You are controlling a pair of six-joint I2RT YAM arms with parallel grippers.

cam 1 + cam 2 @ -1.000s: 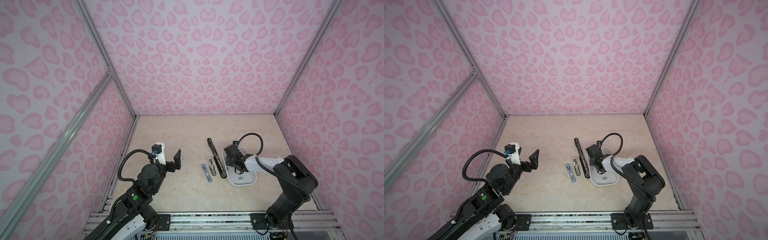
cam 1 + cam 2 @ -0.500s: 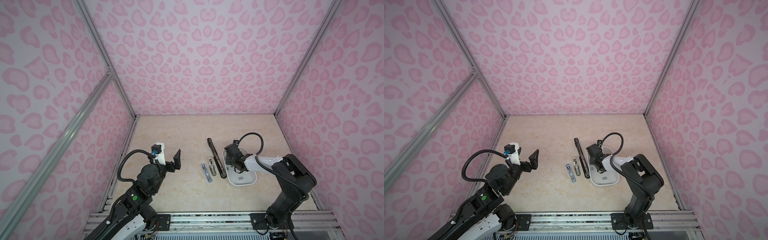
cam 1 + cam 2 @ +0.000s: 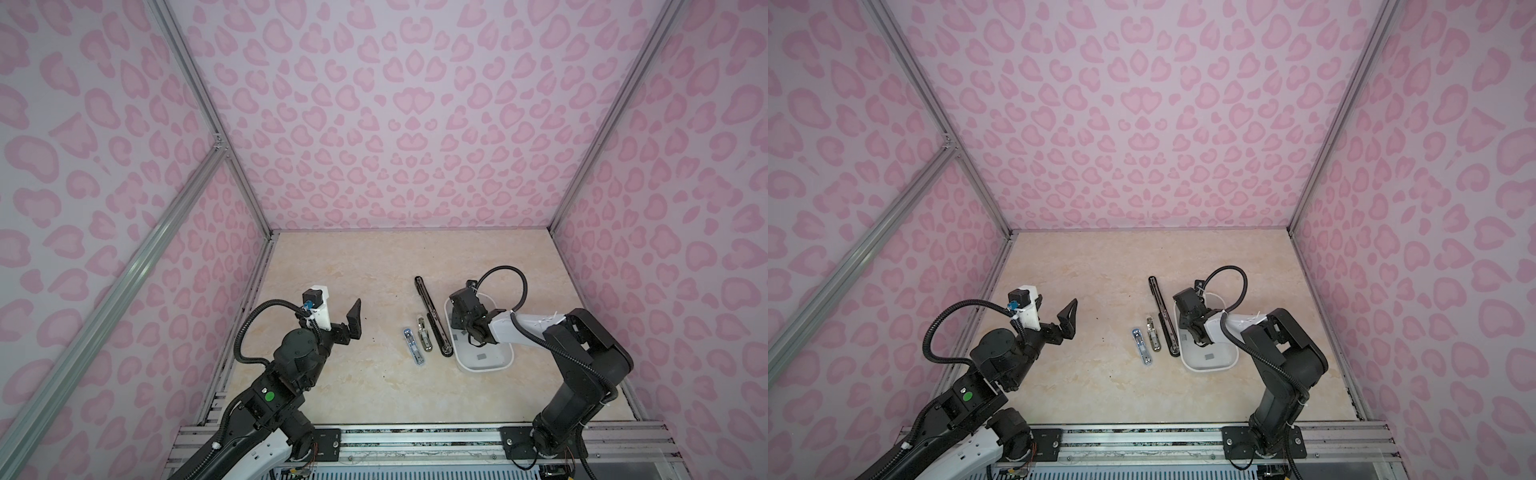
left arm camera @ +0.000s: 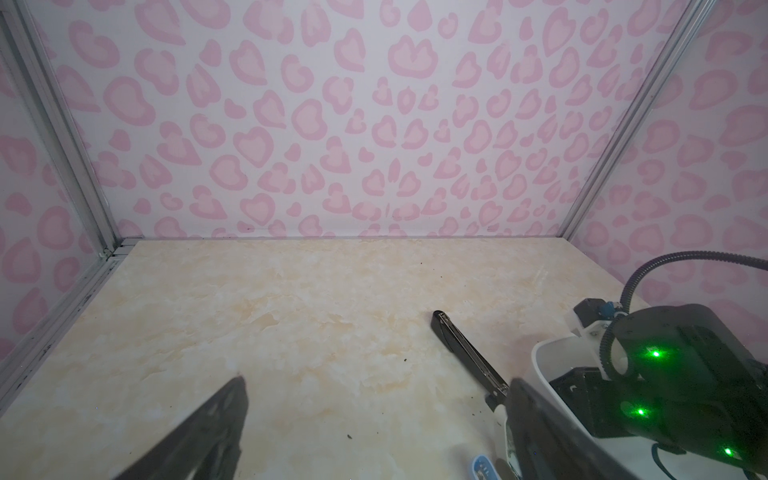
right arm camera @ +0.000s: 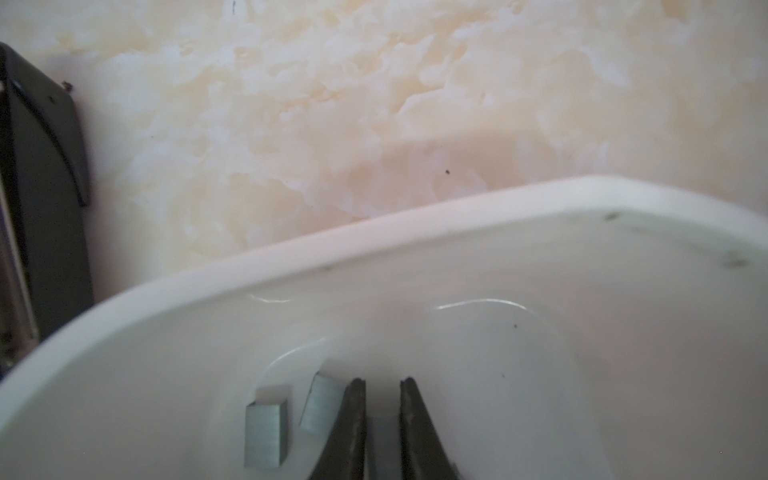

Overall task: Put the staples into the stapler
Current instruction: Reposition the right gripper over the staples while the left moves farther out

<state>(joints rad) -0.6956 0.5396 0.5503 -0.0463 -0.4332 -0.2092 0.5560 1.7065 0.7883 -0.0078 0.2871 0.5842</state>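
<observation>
Narrowed since a second ago: my right pincer (image 5: 382, 382), closing on one strip of staples (image 5: 266, 432) in the white tray (image 5: 374, 232) | my left pincer (image 4: 376, 382) apart, waiting | stapler (image 3: 432, 320) lies open just beside it, nothing loaded yet, I judge.

On the near right, white tray (image 3: 484, 368) flat on beige marbled tabletop (image 3: 353, 270). Scattered on that top, tiny dark specks (image 4: 349, 436). On left, far and right sides, pink heart-spotted walls (image 3: 395, 104) braced by aluminium frame bars (image 3: 124, 284). Along the near edge, metal rail (image 3: 415, 440).
</observation>
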